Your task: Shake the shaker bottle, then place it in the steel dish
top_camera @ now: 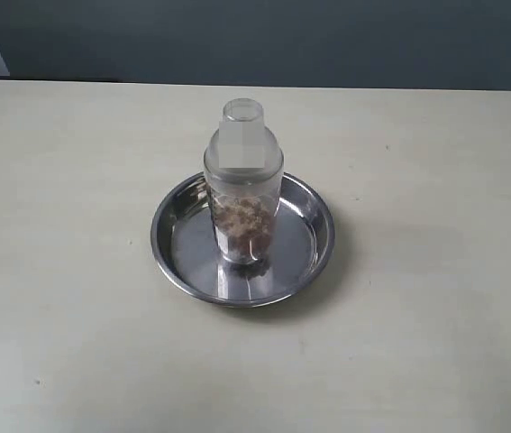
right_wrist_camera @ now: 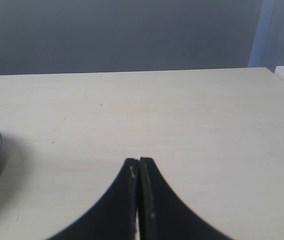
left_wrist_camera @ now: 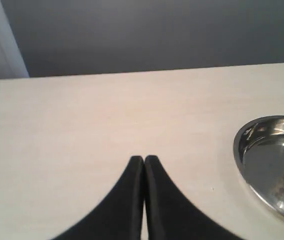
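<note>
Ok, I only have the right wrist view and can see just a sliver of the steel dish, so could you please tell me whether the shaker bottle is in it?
Observer: Yes, the exterior view shows the shaker bottle standing upright near the middle of the steel dish.
Operator: Thank you. Is there anything inside the bottle?
Observer: Its lower part holds brown granules.
Operator: And how is the left tool, please?
Observer: The left tool is shut on nothing and is apart from the dish, with only the table ahead of it.
</note>
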`<act>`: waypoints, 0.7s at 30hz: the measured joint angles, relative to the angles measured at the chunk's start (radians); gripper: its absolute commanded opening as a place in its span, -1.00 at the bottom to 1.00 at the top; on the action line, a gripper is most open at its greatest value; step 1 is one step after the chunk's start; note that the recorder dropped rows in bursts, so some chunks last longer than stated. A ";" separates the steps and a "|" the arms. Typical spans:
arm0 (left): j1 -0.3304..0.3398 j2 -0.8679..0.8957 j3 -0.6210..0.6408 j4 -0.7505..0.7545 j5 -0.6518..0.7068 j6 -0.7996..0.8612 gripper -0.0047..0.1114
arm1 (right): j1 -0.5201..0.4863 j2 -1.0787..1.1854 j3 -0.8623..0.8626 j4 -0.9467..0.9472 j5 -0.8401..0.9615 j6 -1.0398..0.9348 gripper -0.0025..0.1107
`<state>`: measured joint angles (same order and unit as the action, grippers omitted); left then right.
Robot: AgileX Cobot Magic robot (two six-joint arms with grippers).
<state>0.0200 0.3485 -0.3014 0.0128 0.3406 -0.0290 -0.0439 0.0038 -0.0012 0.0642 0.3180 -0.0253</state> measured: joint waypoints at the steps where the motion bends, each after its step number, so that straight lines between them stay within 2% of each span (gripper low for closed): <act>1: 0.002 -0.001 0.005 0.031 0.011 -0.038 -0.91 | 0.000 0.000 0.000 0.000 0.000 0.000 -0.97; 5: 0.008 -0.035 0.060 0.064 -0.005 -0.107 -0.91 | 0.000 0.000 0.000 0.000 0.000 0.000 -0.97; 11: 0.008 -0.159 0.217 0.009 -0.076 -0.120 -0.91 | 0.000 0.000 0.000 0.000 0.000 0.000 -0.97; 21: 0.008 -0.224 0.296 -0.086 -0.089 -0.043 -0.91 | 0.000 0.000 0.000 0.000 0.000 0.000 -0.97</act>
<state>0.0283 0.1241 -0.0051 -0.0730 0.2514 -0.0720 -0.0439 0.0038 -0.0012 0.0642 0.3180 -0.0253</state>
